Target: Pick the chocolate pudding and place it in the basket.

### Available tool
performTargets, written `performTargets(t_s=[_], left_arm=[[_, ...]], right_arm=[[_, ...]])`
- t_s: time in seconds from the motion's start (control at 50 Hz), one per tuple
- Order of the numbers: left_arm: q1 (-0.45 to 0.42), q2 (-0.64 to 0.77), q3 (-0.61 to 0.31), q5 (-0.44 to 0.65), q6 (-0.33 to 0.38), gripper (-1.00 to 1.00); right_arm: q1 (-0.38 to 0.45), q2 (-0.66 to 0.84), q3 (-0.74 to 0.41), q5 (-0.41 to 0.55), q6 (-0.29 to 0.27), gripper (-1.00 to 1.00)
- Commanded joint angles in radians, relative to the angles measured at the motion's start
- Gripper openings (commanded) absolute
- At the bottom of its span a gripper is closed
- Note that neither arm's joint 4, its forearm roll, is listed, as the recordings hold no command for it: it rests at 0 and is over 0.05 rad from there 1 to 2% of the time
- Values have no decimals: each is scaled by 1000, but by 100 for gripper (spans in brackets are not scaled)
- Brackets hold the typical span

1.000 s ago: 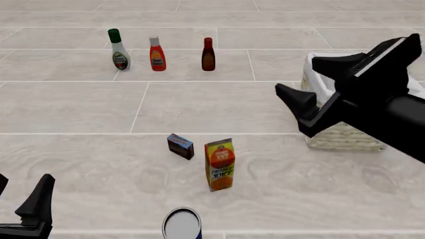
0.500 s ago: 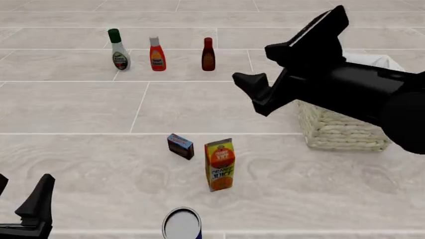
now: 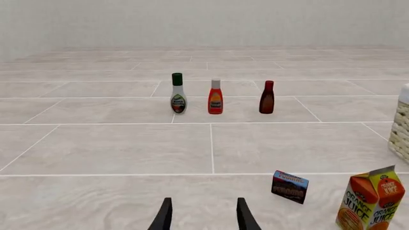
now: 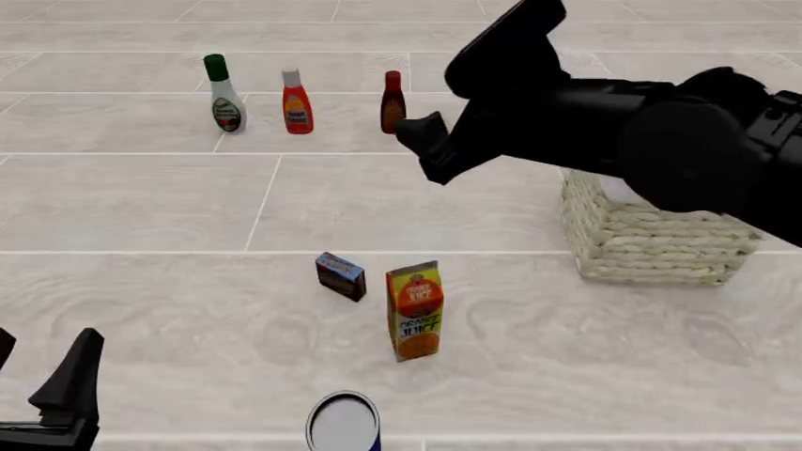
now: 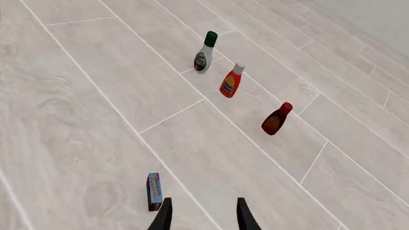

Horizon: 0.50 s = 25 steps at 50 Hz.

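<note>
Nothing is picked yet: the pudding stands on the table just beside the juice, well apart from the basket. The right gripper hangs high above the table, fingers spread and empty (the whole grasp remains). The left gripper rests low, also spread and empty.

Small dark brown pudding carton; large pale woven wicker basket.
Carton upright on table, well left of basket; basket partly hidden.
</note>
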Motion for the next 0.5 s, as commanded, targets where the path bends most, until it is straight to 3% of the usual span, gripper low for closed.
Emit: performTargets(t_s=[0.02,0.26,0.34,0.5], left_arm=[[1,1,1,-2,0,100],[1,1,3,-4,0,100],[2,1,3,-4,0,100],[1,1,3,-4,0,100]], right_arm=[[17,80,-113,78,22,100],[39,188,-254,184,49,100],[30,233,-302,223,17,100],[47,308,-396,307,29,100]])
